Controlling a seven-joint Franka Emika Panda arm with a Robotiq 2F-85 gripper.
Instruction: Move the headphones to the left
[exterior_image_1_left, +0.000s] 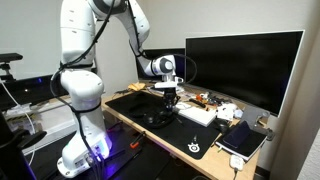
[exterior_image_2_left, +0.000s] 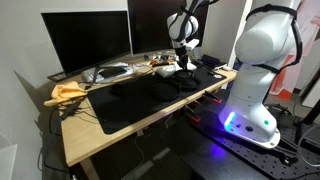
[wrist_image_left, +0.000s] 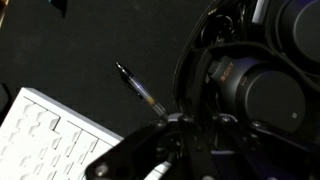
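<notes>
The black headphones fill the right of the wrist view, one round padded ear cup showing large. Their thin curved headband runs down into my gripper. The jaws stand close together on that band. In both exterior views the gripper points straight down over the black desk mat. The headphones lie just beneath it, dark against the mat and hard to make out.
A white keyboard lies beside the headphones, with a pen on the mat between them. A large monitor stands behind. A dark tablet is near the desk corner. A yellow cloth is at the far end.
</notes>
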